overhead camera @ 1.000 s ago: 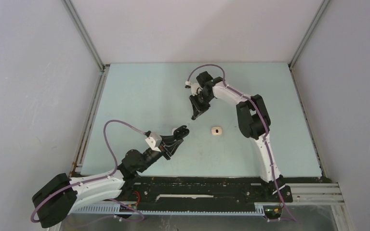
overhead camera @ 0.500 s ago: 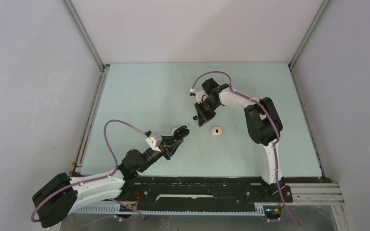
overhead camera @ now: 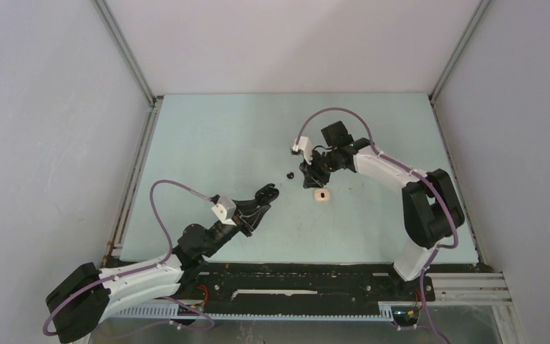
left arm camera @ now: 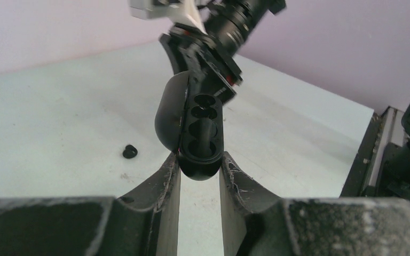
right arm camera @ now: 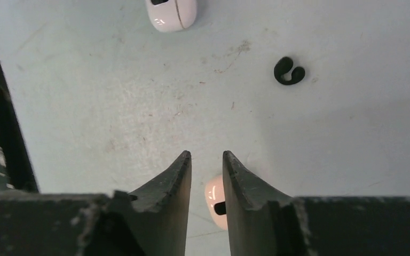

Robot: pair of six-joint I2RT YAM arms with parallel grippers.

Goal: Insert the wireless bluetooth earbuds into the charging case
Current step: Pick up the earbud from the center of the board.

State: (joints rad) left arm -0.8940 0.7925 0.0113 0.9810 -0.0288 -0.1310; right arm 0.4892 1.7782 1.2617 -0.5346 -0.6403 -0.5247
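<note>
The pale blue-green worktop (right arm camera: 112,96) looked matt, smudged with brownish scuffs and fine specks. The black oval plastic charging case (left arm camera: 200,128) had a smooth, faintly glossy shell. The small black curled earbud (right arm camera: 288,71) showed a dull satin sheen. The white pebble-shaped plastic case (right arm camera: 172,15) was glossy, with bright highlights. The left tool (left arm camera: 198,160) had dark fingers, rough and scratched pale along their edges.

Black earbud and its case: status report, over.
Left gripper shut on open black oval charging case. Right gripper slightly open, empty. One small black hooked earbud loose on pale green table, unobstructed.
</note>
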